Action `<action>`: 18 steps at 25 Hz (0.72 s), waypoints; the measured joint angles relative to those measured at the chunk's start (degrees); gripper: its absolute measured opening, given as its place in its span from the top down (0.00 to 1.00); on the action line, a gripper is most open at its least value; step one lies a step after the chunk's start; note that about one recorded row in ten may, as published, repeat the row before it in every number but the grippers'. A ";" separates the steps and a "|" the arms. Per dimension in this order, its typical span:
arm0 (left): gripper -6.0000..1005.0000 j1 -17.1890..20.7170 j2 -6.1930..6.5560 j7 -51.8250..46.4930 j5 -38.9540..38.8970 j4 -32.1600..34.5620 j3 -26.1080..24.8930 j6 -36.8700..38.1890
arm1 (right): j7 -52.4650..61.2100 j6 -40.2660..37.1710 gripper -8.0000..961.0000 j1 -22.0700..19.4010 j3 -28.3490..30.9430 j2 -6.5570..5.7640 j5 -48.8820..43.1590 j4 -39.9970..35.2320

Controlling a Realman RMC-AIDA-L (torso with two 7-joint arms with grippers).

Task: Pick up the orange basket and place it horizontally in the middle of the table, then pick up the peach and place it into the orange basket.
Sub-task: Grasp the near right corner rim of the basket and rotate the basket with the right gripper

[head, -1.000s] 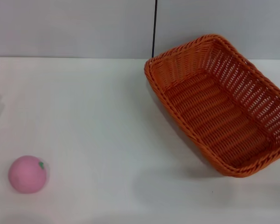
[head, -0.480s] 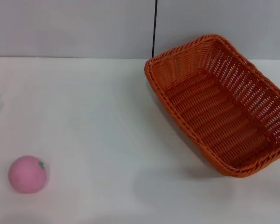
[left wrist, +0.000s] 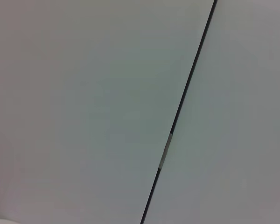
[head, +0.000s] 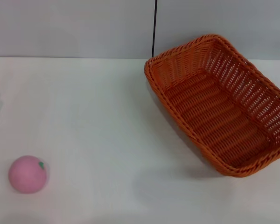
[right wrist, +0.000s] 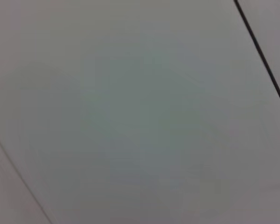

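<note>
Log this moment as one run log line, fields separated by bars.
orange basket: angled, table's right side, empty | peach: near left, on table, apart from basket | pincers: neither in view | task: not started

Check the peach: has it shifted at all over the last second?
No. In the head view the peach sits at the same spot on the table, just as far from the orange basket. Neither gripper is in view.

The orange basket (head: 219,105) sat on the white table (head: 98,112) toward two o'clock, open side up and empty, its long axis slanting from the far middle toward the near right edge (braided rim, openwork sides). The peach (head: 28,174) rested well apart at eight o'clock, green leaf mark uppermost.
</note>
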 joint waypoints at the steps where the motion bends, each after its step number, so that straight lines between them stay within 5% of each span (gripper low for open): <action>1: 0.16 0.00 0.00 0.00 0.00 0.00 0.00 0.00 | 0.00 0.00 0.15 0.00 0.00 0.00 0.00 0.00; 4: 0.16 0.05 -0.01 -0.04 -0.04 -0.06 0.00 -0.05 | 7.95 -4.73 0.15 5.59 1.27 -3.09 -11.64 -2.51; 5: 0.16 0.09 -0.01 -0.07 -0.05 -0.30 0.00 -0.27 | 11.28 -7.91 0.15 9.61 2.13 -4.95 -18.14 -1.56; 7: 0.16 0.09 -0.01 -0.08 -0.06 -0.40 0.00 -0.37 | 13.51 -10.43 0.16 13.26 2.43 -6.39 -23.50 0.15; 12: 0.16 -0.19 -0.01 -0.08 -0.09 -0.48 0.01 -0.82 | 15.87 -13.69 0.18 20.24 0.54 -8.97 -31.30 6.55; 18: 0.16 0.22 -0.01 -0.09 -0.02 -0.32 0.02 -1.07 | 18.22 -10.77 0.20 21.99 -6.47 -9.89 -31.77 13.57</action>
